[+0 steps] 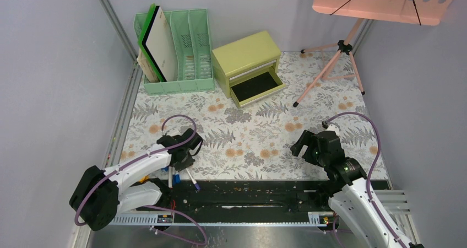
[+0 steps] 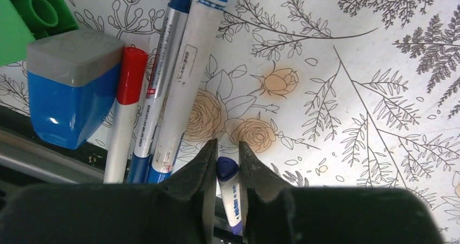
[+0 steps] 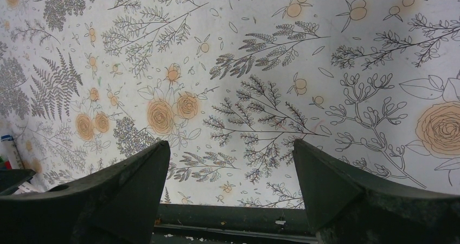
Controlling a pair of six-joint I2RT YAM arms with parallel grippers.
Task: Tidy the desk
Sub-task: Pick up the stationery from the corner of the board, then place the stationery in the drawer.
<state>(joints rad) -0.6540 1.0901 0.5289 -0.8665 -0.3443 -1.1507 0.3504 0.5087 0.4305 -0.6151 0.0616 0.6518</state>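
The desk [image 1: 248, 127] has a pale covering with grey ferns and orange flowers. At its near left edge my left gripper [image 2: 228, 149] is shut on a small white marker with a blue cap [image 2: 230, 187], one jaw pressed on each side of it. From above, this gripper [image 1: 184, 158] sits low over the marker [image 1: 194, 179]. Beside it lie two blue-capped markers [image 2: 181, 81], a red-capped marker [image 2: 126, 108] and a blue and grey box [image 2: 70, 92]. My right gripper [image 3: 230, 152] hangs open over bare covering at the near right [image 1: 300, 146].
A yellow-green drawer chest [image 1: 245, 55] stands at the back with its lower drawer [image 1: 256, 87] pulled out. A green file rack [image 1: 187, 49] holding flat boards is at the back left. A pink music stand [image 1: 380, 3] rises at the back right. A green brick [image 2: 38, 11] lies by the box.
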